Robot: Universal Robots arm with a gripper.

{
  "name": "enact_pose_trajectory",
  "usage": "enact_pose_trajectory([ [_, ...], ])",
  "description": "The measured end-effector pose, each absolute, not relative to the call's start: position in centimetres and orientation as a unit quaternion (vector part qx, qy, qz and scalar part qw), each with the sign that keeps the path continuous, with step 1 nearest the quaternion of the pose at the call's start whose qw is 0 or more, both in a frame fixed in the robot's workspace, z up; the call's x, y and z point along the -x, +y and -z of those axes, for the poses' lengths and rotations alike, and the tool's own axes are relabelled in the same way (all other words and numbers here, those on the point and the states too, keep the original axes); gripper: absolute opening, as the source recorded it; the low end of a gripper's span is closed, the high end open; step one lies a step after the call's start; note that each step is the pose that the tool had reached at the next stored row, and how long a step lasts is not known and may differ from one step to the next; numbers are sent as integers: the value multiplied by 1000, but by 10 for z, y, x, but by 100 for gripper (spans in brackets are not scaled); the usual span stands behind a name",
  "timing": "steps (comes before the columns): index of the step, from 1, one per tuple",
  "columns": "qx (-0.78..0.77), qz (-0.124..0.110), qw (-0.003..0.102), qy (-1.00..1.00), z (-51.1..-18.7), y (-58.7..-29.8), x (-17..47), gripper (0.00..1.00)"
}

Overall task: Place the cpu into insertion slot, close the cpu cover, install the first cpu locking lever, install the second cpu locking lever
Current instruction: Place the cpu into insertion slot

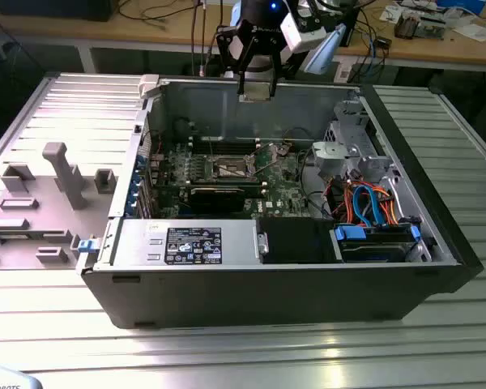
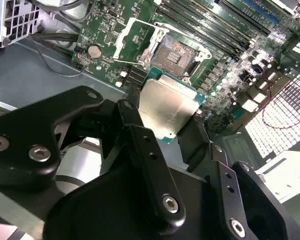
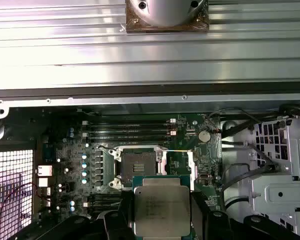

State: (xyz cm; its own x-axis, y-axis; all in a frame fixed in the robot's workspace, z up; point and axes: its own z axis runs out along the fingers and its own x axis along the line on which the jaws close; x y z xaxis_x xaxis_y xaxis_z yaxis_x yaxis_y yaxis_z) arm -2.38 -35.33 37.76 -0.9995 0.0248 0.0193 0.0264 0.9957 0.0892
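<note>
Second wrist view: the gripper (image 2: 162, 120) pinches the cpu (image 2: 167, 105) by its edges, hanging above the green motherboard (image 2: 225, 67), short of the bare socket (image 2: 172, 55). The cpu cover (image 2: 123, 39) stands swung open beside it. Judging by this, the cpu is picked up but not yet placed.

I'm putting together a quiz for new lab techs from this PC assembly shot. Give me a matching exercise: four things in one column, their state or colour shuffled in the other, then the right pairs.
Things:
1. cpu
2. insertion slot
3. cpu cover
4. cable bundle at the exterior view's right

States or colours:
A. empty, contacts exposed
B. orange and blue
C. held in the gripper, above the motherboard
D. swung open beside the slot

Pairs: 1-C, 2-A, 3-D, 4-B.
</note>
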Motion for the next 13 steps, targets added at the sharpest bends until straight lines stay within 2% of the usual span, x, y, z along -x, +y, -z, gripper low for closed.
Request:
enact_pose_trajectory([
  [13, 17, 45, 9, -999, -378, -353, 24, 54],
])
